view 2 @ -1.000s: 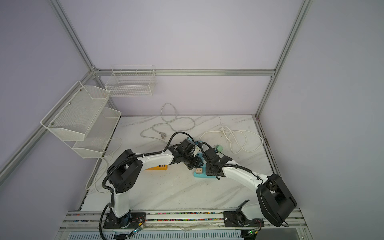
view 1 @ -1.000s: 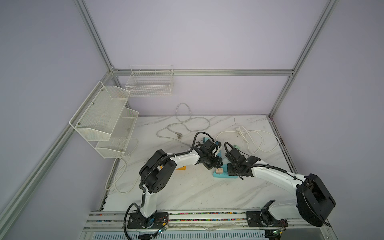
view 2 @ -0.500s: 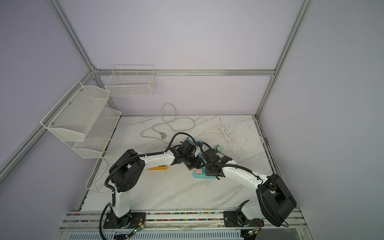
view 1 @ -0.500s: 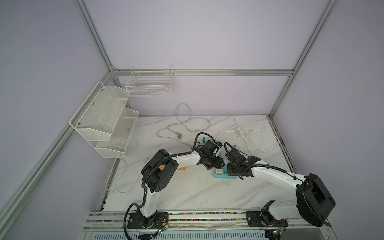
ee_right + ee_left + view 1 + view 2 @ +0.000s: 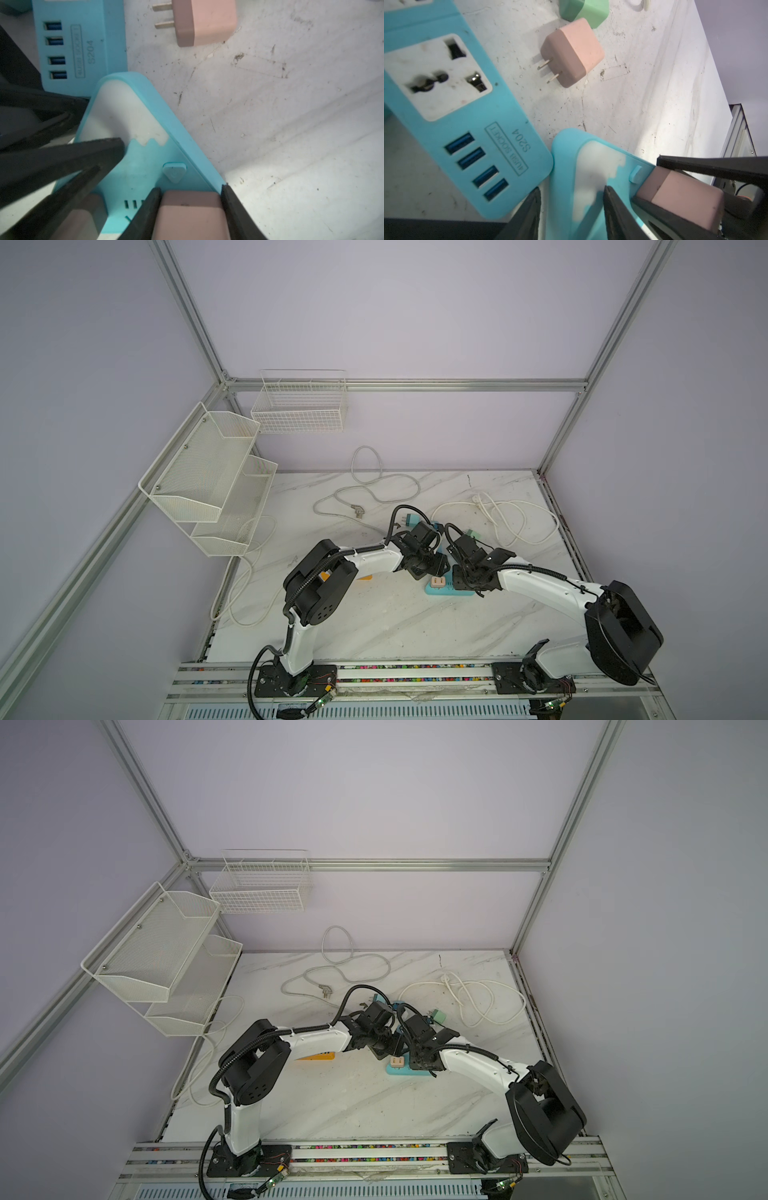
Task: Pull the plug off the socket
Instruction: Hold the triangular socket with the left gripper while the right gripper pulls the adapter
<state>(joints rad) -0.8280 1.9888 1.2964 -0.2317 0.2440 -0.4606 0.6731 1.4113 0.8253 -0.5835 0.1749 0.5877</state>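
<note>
Low in the middle of a top view sits the teal socket (image 5: 436, 592); left fingers (image 5: 614, 207) stand part open at its end, right fingers (image 5: 232, 207) clench its pink plug (image 5: 191, 216). If the left hold slips, socket and plug likely rise together.

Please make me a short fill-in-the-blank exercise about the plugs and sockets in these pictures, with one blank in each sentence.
1. The right gripper has its jaws shut on a ____ plug seated in the mountain-print socket.
2. The left gripper is at that socket's ____ end.
3. The power strip marked S204 has ____ USB ports.
4. A loose pink plug lies on the table with ____ prongs showing.
Missing words: pink; white; four; two.
</note>
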